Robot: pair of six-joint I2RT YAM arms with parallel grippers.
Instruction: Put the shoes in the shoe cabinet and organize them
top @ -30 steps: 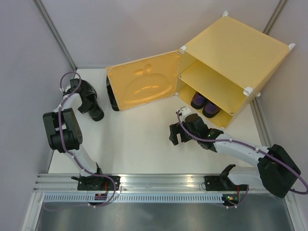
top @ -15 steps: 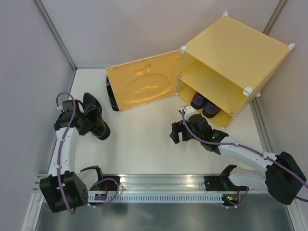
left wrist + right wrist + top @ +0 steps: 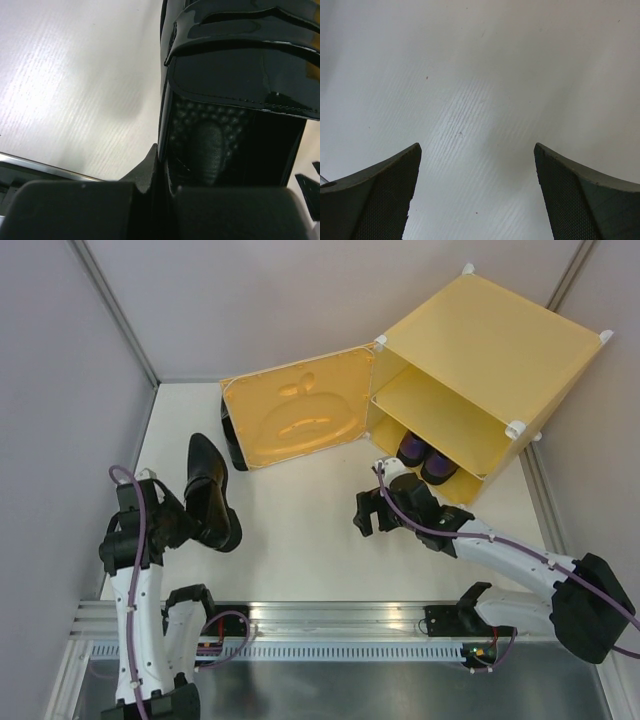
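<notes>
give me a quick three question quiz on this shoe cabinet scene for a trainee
1. True or false: the right gripper is open and holds nothing.
2. Where are the purple shoes in the shoe cabinet? A: on its roof. B: upper compartment. C: lower compartment.
3. Fill in the missing word: the left gripper is shut on a ____ shoe.

Key: 1 true; 2 C; 3 black.
</notes>
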